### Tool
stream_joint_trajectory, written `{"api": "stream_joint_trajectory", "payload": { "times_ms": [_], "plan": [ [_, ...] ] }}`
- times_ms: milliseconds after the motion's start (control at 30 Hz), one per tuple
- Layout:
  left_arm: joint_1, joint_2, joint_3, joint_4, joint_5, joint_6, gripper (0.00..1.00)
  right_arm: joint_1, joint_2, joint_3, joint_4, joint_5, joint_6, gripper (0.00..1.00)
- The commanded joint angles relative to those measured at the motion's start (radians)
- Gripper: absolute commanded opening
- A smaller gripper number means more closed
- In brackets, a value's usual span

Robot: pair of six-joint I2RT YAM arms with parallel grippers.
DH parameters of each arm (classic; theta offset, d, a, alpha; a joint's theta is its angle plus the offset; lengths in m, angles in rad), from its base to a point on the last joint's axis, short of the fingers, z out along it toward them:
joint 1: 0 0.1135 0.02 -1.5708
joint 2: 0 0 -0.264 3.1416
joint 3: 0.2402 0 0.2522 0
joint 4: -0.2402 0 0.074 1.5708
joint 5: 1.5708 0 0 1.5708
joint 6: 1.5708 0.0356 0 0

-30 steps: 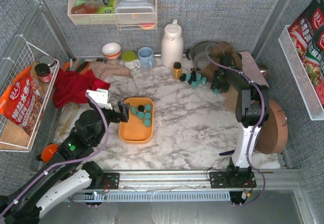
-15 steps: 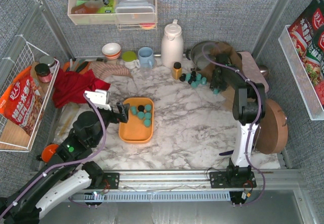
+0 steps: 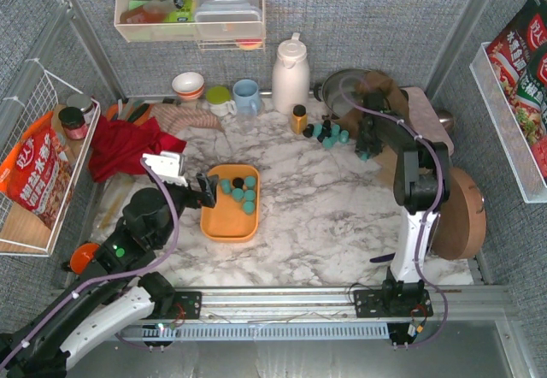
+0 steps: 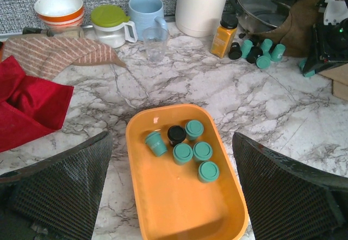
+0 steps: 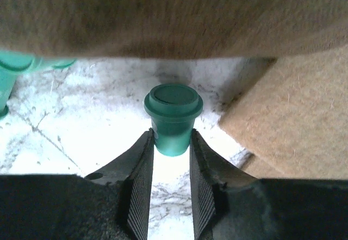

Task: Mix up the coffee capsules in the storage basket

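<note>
step: pods are being gathered into the tray ahead of mixing. judged partway, with one pod under pickup at the right.
left gripper: spread wide and empty, hanging at the tray's left rim.
orange tray: flat on the marble table, left of centre. its near half is bare.
pods in the tray: five green and one black, bunched at the far end, one green pod leaning.
loose pods: a small green and black cluster at the back right, well apart from the tray.
right gripper: low at the table, just right of that cluster, clenched on one pod.
held pod: green and upright, rim up, standing on the marble. fingers touch its lower body on both sides.
next: judged to call for a straight lift, a carry leftward and a release over the tray's bare half. the tapered body may slip.
in the way: a brown cloth hangs just behind the pod and a cork slab sits just to its right. the left gripper may crowd the drop.
around: red cloth, bowl, blue mug, white jug, amber bottle.
</note>
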Motion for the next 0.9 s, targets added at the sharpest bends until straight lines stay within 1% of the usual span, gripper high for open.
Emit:
{"api": "stream_joint_trajectory", "payload": {
  "times_ms": [0,200,333,467,667,733,867],
  "plan": [
    [0.0,-0.007,-0.002,0.015,-0.009,0.003,0.99,0.013,-0.063,-0.063,0.057,-0.002,-0.015,0.28],
    [0.001,0.002,-0.001,0.012,-0.009,0.001,0.99,0.039,-0.144,-0.149,0.119,0.016,-0.065,0.25],
    [0.002,0.004,-0.003,0.02,-0.013,-0.002,0.99,0.087,-0.258,-0.243,0.193,0.017,-0.123,0.26],
    [0.002,0.007,-0.004,0.035,0.001,-0.008,0.99,0.164,-0.409,-0.389,0.341,-0.02,-0.193,0.26],
    [0.002,0.021,-0.012,0.077,0.025,-0.029,0.99,0.319,-0.667,-0.637,0.596,-0.114,-0.311,0.26],
    [0.001,0.045,0.0,0.078,0.04,-0.042,0.99,0.361,-0.747,-0.718,0.672,-0.162,-0.324,0.26],
    [0.001,0.109,0.024,0.098,0.084,-0.088,0.99,0.404,-0.89,-0.867,0.832,-0.302,-0.339,0.26]
  ]
}}
